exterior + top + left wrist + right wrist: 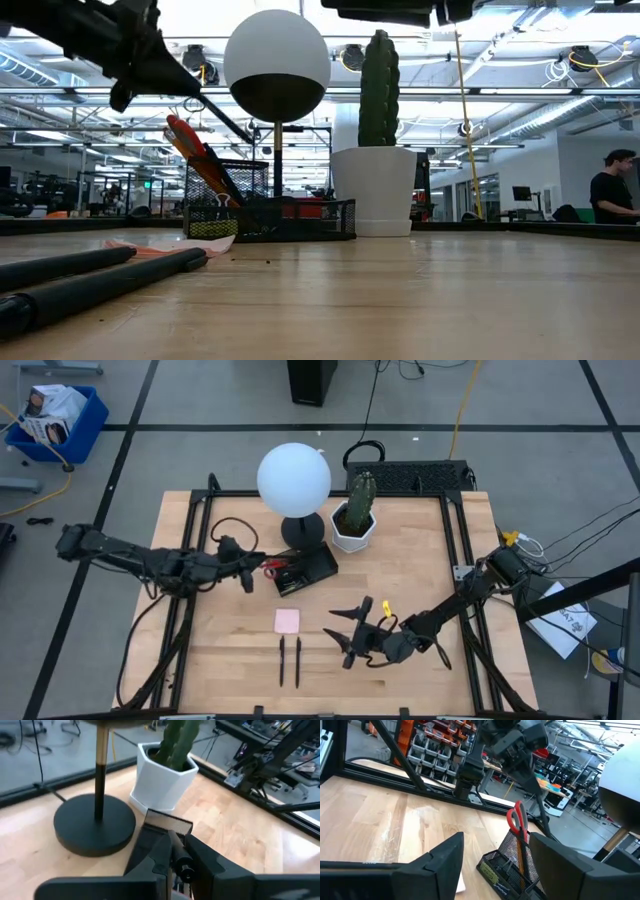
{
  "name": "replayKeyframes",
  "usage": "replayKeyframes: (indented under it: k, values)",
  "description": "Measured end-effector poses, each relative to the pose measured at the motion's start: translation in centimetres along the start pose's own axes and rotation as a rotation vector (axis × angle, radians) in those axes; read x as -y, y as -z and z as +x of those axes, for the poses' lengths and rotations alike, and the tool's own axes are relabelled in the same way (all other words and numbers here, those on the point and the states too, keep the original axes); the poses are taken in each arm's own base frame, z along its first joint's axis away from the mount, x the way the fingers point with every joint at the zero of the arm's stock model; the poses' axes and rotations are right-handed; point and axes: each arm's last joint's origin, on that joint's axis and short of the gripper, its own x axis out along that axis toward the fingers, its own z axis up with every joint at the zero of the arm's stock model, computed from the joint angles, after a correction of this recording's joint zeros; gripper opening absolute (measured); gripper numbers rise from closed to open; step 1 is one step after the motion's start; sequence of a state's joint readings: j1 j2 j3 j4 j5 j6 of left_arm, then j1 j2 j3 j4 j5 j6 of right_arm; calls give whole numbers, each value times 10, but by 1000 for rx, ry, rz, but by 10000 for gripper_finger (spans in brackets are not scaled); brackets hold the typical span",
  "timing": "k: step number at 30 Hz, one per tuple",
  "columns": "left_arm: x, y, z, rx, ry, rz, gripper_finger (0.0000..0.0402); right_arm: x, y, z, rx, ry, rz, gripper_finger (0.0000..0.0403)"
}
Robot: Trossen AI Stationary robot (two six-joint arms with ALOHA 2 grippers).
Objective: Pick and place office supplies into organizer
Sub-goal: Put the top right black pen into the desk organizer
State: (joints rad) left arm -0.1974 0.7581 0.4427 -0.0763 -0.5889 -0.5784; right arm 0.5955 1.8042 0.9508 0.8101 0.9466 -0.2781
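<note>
High view: the left gripper (246, 572) sits over the near-left edge of the black mesh organizer (312, 567), fingers together around a slim black pen (181, 860) being lowered in, as the left wrist view suggests. The red-handled scissors (190, 145) and orange pencils (213, 175) already stand inside. Still on the bench (420, 570): the pink sticky-note pad (287, 621) and two black pens (290, 661) below it. Further right, the right gripper (352, 632) hovers beside the pad, fingers wide apart and empty. By my judgement the task is roughly halfway done.
</note>
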Motion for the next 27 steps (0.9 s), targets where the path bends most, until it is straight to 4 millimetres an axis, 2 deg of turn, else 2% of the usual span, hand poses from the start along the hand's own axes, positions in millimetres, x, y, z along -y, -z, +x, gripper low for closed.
replayKeyframes:
  k: [4, 11, 20, 27]
  values:
    - [-5, -2, 4, -18, 8, -18, 38, 1, 0, 2, -2, 5, 5, 215]
    - [-12, -6, 8, -22, -18, -43, 60, 3, 1, 4, -4, 11, 33, 216]
    - [-12, -6, 9, -42, 17, -65, 50, 3, 1, 4, -4, 11, 32, 212]
    - [-12, -6, 9, -39, 13, -64, 82, 3, 1, 4, -4, 10, 32, 210]
